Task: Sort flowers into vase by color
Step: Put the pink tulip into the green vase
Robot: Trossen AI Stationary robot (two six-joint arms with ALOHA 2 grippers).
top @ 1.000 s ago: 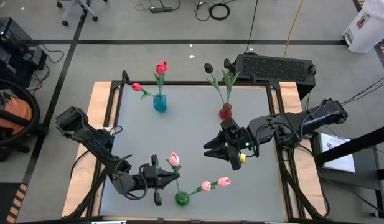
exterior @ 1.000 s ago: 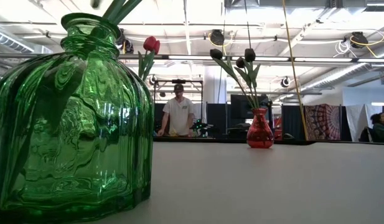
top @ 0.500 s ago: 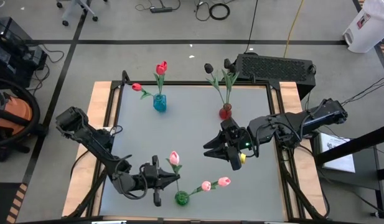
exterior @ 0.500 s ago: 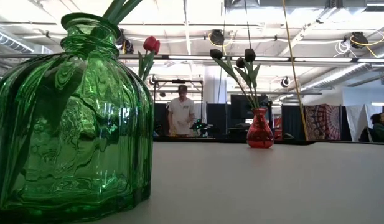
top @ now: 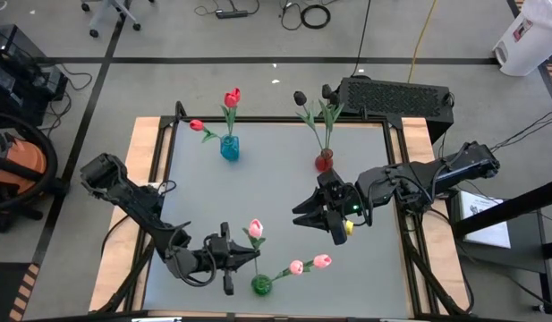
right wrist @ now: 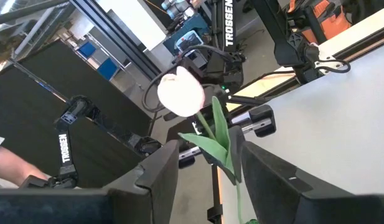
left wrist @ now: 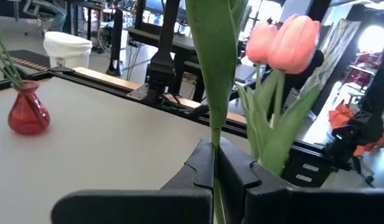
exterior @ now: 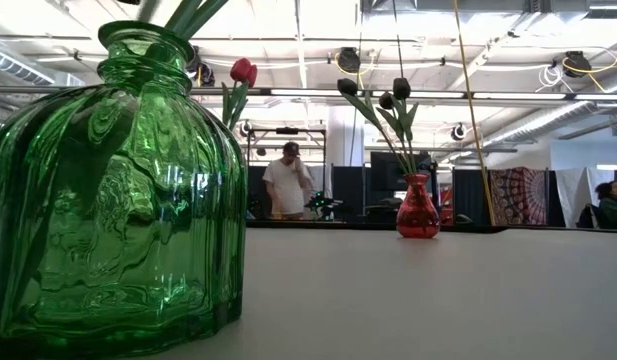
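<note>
Here, the left gripper (top: 242,257) is raised above the near edge of the table (top: 276,206), clamped on the stem of a pink tulip (top: 255,230) just beside the green vase (top: 261,285). The left wrist view shows its fingers (left wrist: 201,163) pressed tight together on the green stem, bloom above. Two more pink tulips (top: 309,264) already lean out of the green vase toward the right. At the far side, the blue vase (top: 229,148) holds red tulips (top: 232,97), while the red vase (top: 324,161) holds black tulips (top: 300,97). The right gripper (top: 304,213) hovers over the table's right half, near the red vase, its fingers parted and nothing between them. In the low view the green vase fills the left foreground, and a person (exterior: 287,181) stands in the room beyond the table.
</note>
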